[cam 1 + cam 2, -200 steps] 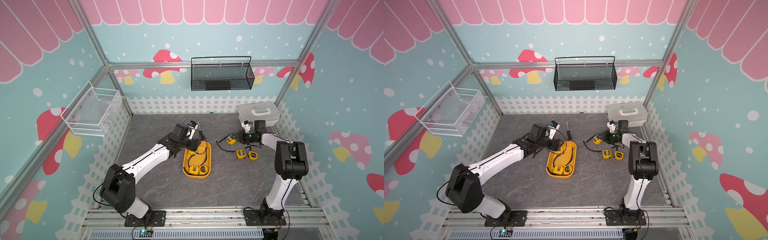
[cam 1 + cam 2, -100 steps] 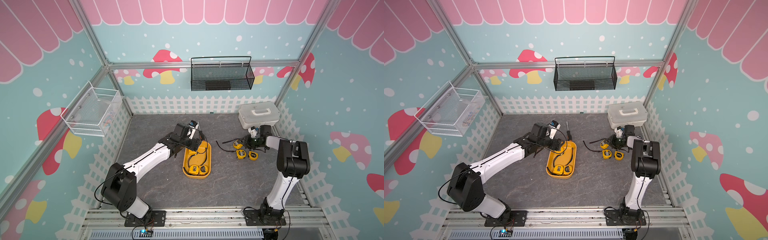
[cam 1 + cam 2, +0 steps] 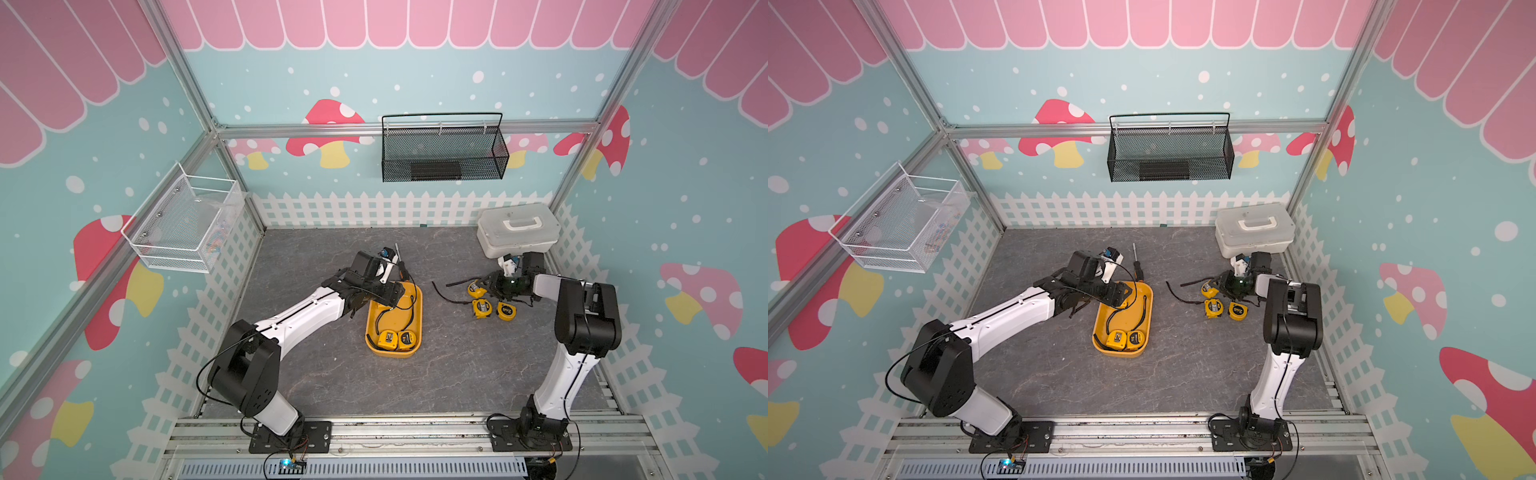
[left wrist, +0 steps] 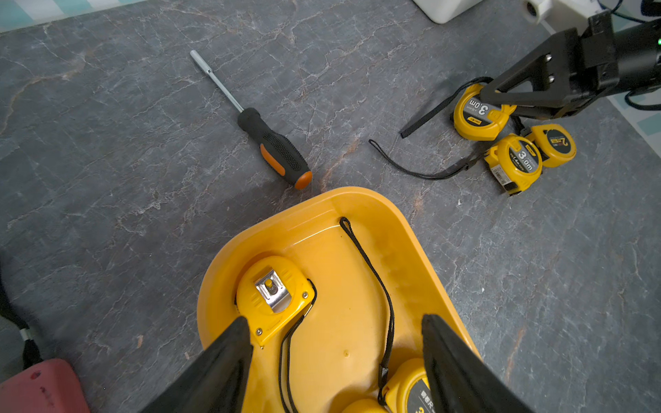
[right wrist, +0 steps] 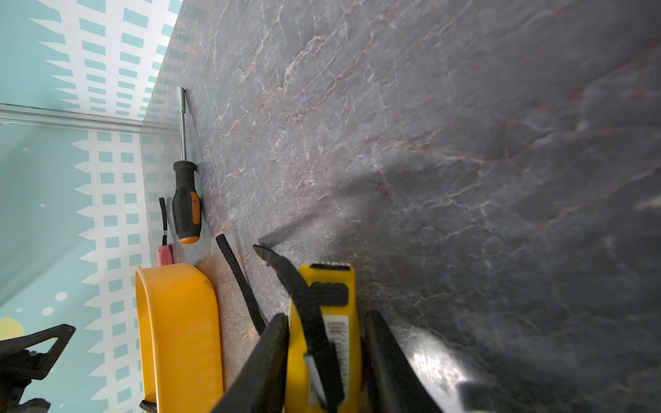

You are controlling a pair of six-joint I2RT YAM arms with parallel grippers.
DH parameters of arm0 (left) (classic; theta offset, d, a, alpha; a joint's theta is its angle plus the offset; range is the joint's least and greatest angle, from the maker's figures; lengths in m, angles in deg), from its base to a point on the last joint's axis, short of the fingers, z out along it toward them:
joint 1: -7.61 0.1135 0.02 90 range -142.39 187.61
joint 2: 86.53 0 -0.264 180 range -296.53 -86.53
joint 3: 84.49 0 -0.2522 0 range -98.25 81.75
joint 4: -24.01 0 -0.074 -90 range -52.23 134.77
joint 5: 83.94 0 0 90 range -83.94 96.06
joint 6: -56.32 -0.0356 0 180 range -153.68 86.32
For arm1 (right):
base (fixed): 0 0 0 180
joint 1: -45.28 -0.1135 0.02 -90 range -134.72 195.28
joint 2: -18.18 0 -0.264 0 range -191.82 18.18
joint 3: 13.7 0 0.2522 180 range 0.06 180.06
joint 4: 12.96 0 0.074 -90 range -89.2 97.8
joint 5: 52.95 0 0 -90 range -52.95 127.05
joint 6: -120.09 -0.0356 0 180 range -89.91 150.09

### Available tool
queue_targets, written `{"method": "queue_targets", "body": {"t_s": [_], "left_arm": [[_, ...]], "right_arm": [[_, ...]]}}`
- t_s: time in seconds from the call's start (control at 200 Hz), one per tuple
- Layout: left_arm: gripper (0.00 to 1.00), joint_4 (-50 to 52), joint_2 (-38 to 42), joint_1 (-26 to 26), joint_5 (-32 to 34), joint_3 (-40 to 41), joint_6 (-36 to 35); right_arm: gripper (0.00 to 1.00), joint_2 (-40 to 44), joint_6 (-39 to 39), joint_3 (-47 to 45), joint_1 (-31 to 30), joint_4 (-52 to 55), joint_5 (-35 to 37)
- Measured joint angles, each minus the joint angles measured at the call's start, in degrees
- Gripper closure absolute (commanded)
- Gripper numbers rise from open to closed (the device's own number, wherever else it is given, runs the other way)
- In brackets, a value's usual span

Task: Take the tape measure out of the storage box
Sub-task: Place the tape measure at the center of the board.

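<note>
taking 12 o'clock as the back fence in a top view, the storage box (image 3: pixel 392 354) lies about mid-mat (image 3: pixel 457 374), its long side running 12 to 6. my left gripper (image 4: pixel 334 320) hangs over the box's 12 o'clock end with its jaws spread wide, nothing between them but tray floor and a black strap. one fingertip (image 4: pixel 232 343) overlaps a corner of the clip-up tape measure (image 4: pixel 273 293) inside the box. i cannot tell whether it touches. the near-end tape measures (image 3: pixel 387 338) sit side by side at the box's 6 o'clock end.

at about 2 o'clock from the box, well apart from it, my right gripper (image 5: pixel 326 314) straddles a tape measure (image 5: pixel 352 282) that is out of the box and down at the mat. in the right wrist view one finger lies against its side and the other shows a thin gap, so i cannot tell whether the jaws press it or merely stand around it. the loose tape measures (image 3: pixel 481 307) lie close together just beside it, at its 4 to 6 o'clock.

the screwdriver (image 4: pixel 275 153) lies on the mat just past the box's 12 o'clock end, shaft pointing toward 12. the white case (image 3: pixel 517 232) sits in the corner between 1 and 2 o'clock.
</note>
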State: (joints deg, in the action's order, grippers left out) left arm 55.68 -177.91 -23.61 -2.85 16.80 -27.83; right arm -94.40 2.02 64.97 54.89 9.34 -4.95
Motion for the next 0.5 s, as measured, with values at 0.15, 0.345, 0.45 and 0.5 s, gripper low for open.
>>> {"method": "queue_targets", "body": {"t_s": [0.15, 0.345, 0.45, 0.5], "left_arm": [[0.24, 0.0, 0.0, -0.1, 0.0, 0.7, 0.2], [0.24, 0.0, 0.0, -0.3, 0.1, 1.3, 0.4], [0.24, 0.0, 0.0, -0.3, 0.1, 1.3, 0.4], [0.24, 0.0, 0.0, -0.3, 0.2, 1.3, 0.4]], "right_arm": [[0.52, 0.0, 0.4, -1.0, 0.5, 0.1, 1.3], [0.40, 0.7, 1.2, -1.1, 0.5, 0.2, 1.3], [0.35, 1.9, 1.5, -1.7, 0.5, 0.7, 2.3], [0.34, 2.8, 1.9, -2.1, 0.5, 1.5, 3.1]]}}
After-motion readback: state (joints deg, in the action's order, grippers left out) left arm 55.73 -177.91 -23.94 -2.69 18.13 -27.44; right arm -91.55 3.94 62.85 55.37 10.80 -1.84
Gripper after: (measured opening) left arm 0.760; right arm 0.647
